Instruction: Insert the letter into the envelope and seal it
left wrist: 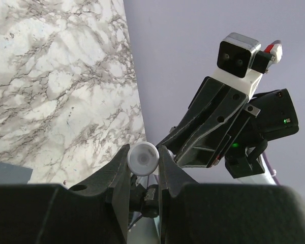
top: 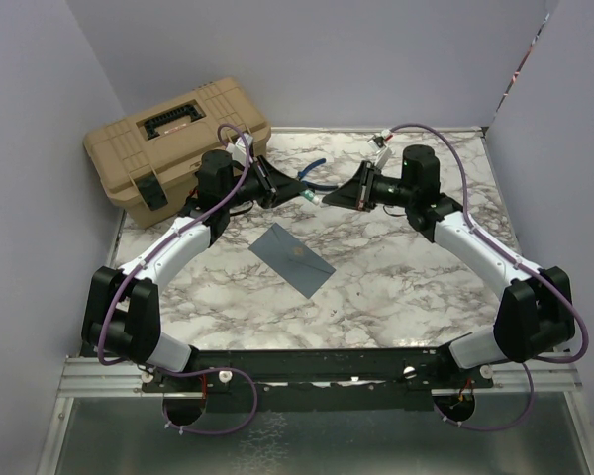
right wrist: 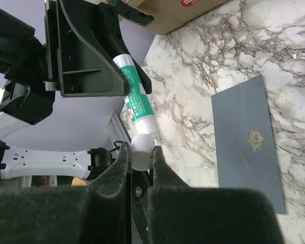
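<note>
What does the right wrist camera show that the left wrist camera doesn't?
Only right wrist: the face of the envelope with its gold emblem, the green-and-white label on the tube, and a corner of the tan case. Only left wrist: the right arm's wrist camera. Both: the marble table, and the tube gripped between the left pincer on its body and the right pincer on its white cap. Neither shows the letter.
</note>
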`<state>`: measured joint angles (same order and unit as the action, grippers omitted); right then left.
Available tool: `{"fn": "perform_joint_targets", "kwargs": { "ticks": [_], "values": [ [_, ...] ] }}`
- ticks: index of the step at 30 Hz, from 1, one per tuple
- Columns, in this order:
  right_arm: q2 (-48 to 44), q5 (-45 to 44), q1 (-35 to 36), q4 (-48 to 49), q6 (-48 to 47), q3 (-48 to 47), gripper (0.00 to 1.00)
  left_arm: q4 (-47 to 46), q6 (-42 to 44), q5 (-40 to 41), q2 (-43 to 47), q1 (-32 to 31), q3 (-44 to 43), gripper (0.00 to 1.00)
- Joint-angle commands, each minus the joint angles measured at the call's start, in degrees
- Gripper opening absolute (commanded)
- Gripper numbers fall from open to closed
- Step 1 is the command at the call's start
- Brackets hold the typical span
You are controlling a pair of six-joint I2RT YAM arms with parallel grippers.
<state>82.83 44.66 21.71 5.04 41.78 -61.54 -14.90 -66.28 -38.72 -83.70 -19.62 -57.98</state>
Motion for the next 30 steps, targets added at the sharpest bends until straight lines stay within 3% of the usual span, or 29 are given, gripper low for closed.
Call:
{"fn": "perform_joint_targets", "kwargs": {
  "ticks": [1,9,30],
  "values": [
    [0.09,-1.59,0.66,-2.88,-2.3,-1.22,0.0,-2.3,-0.7,-1.78,-0.15,0.1,-0.82,0.0],
    [-1.06,-1.68,0.63,6.36,4.83,2.51,0.0,-4.13,-3.93,-2.54,0.09,0.09,-0.39,0.0],
    [-9.99,-13.62,0.63,28.43,21.22,15.38,0.0,-9.38,-17.3,1.49,1.78,0.06,2.66,0.0]
  ]
}}
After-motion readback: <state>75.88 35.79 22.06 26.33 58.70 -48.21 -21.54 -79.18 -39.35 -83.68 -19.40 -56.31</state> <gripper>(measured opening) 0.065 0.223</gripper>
